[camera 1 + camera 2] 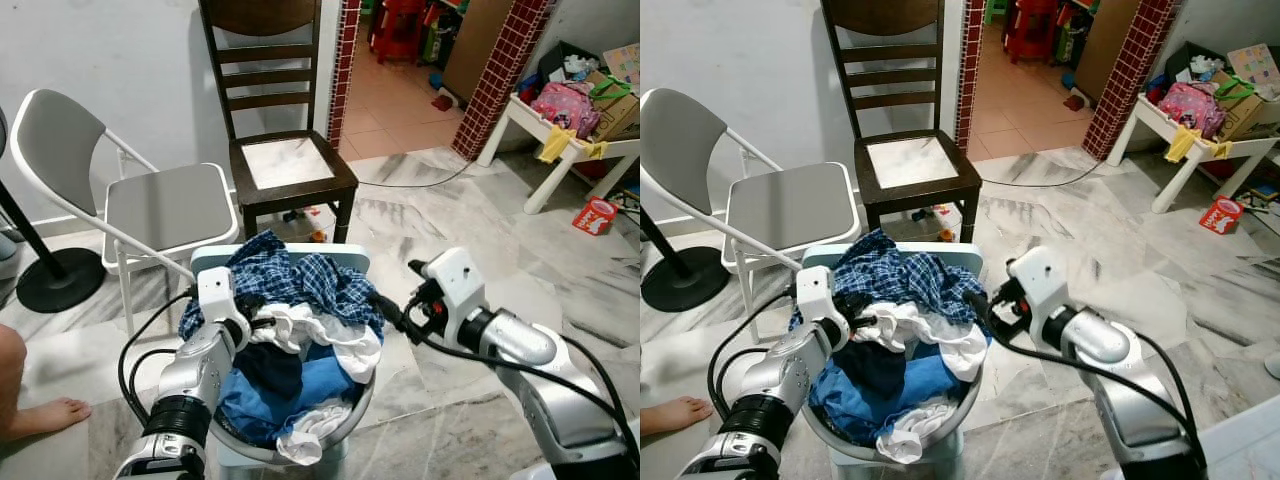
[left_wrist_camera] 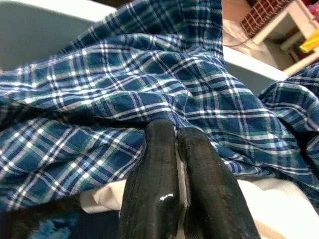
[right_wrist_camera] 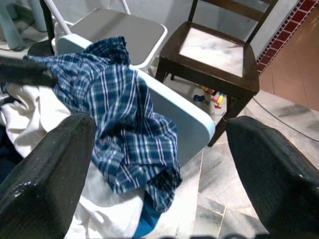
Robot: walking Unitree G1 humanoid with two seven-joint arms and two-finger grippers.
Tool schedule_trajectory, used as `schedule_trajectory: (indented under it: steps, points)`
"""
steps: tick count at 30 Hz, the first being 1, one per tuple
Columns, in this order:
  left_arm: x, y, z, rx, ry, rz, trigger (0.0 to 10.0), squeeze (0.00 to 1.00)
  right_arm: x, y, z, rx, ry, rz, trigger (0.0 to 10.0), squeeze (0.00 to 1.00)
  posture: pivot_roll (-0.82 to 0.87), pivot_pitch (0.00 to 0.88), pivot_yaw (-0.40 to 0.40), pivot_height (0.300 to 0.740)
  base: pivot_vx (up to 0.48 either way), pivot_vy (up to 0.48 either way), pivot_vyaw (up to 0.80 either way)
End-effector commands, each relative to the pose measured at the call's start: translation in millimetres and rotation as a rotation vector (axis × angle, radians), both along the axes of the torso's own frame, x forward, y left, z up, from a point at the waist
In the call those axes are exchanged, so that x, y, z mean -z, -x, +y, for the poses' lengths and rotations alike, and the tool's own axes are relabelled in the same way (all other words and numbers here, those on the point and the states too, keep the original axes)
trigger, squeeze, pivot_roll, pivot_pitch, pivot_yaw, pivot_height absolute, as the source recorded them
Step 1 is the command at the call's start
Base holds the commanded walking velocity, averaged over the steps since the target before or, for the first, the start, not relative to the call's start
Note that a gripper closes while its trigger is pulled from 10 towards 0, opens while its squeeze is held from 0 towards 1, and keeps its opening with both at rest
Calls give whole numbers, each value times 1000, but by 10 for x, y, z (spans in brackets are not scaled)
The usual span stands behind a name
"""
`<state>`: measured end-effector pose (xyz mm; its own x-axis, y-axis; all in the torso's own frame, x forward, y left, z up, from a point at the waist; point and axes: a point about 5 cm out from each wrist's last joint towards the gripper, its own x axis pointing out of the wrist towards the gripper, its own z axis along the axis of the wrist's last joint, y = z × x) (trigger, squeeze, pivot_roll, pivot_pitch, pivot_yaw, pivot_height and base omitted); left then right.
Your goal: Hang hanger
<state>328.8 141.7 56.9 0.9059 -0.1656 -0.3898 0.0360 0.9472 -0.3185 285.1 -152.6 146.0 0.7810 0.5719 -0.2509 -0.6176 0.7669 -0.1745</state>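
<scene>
Both grippers at a heaped laundry basket [image 1: 345, 420]; no hanger can be made out.

The left gripper [image 2: 172, 149], fingers pressed together, pokes into the plaid shirt [image 1: 290, 275] atop the basket, possibly pinching a fold. The right gripper [image 1: 385, 308], fingers spread wide, hovers at the basket's right rim. A dark wooden chair [image 1: 285, 160] stands behind the basket.

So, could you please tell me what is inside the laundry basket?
The laundry basket is heaped with clothes: a blue plaid shirt on top, white garments and blue fabric below. Anything deeper, including a hanger, is covered.
</scene>
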Motion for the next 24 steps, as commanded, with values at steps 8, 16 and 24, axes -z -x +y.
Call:
schedule_trajectory:
  steps: [8, 16, 24]
  points:
    - [-358, 99, -243, 8, -20, -132, 0, 0, 42, -1, -49, 16, 26, 5, 10000, 0, -140, 79, -57, 740, 0, 0, 0]
    - [-825, 238, -851, 218, 30, -282, 0, 0, 39, -43, 29, 1, 22, -5, 10000, 0, -130, 79, -63, 740, 0, 0, 0]
    - [-873, 409, -1146, 446, 26, -283, 0, 0, 93, -18, 69, -3, 18, 4, 10000, 0, -131, 82, -57, 740, 0, 0, 0]
